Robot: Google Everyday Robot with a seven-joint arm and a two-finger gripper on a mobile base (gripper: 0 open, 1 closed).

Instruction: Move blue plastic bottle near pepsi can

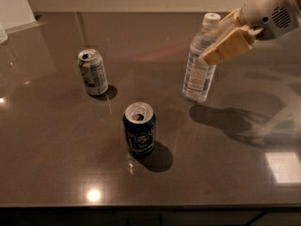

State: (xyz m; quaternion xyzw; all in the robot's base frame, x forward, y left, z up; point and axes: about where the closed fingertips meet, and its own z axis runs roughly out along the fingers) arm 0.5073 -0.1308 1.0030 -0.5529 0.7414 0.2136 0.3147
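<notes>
The blue plastic bottle [199, 67], clear with a white cap and a pale blue-and-white label, is at the right middle of the dark table [56, 140]. It leans slightly with its cap toward the right. My gripper [212, 52] comes in from the upper right and is shut on the bottle's upper part; one tan finger [229, 45] lies across its front. The bottle's base is at or just above the tabletop. The pepsi can [139, 128], dark navy with an open silver top, stands upright in front of and to the left of the bottle.
A white-and-green can [92, 71] stands upright at the left middle. A pale object [3, 33] sits at the far left edge. The table's front edge runs along the bottom, and a wall lies behind the table.
</notes>
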